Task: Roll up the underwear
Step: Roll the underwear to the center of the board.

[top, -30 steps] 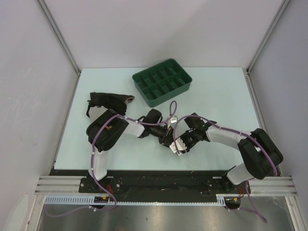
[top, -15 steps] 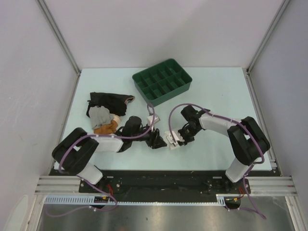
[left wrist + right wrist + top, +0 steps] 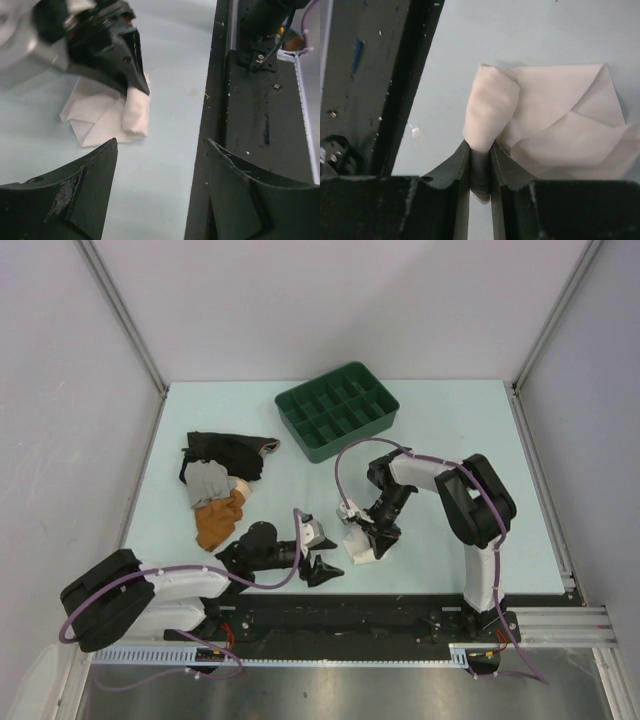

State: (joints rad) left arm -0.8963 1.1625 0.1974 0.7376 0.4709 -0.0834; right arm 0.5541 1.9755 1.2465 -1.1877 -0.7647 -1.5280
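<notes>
A pale blue-green table [image 3: 450, 440] sits inside plain white walls [image 3: 330, 300]. The underwear [image 3: 357, 546] lies on the table near its front edge, about midway across. It is a small white piece. The side facing the front edge is curled into a short roll, and the rest is spread flat in folded layers. The right gripper [image 3: 480, 148] comes down on the roll from above. Its two fingers [image 3: 454, 167] are pressed together on the end of the roll, with white fabric squeezed between them. The left gripper [image 3: 318, 568] is raised above the table just to the left of the garment and does not touch it. Its jaws are spread wide with nothing between them, and they point toward the roll. Farther back, well apart from the underwear, a green tray [image 3: 337, 410] with many compartments stands on the table. At the left, a black garment [image 3: 225, 453], a grey cloth [image 3: 207, 480] and an orange-brown garment [image 3: 218, 518] lie together in a heap.
</notes>
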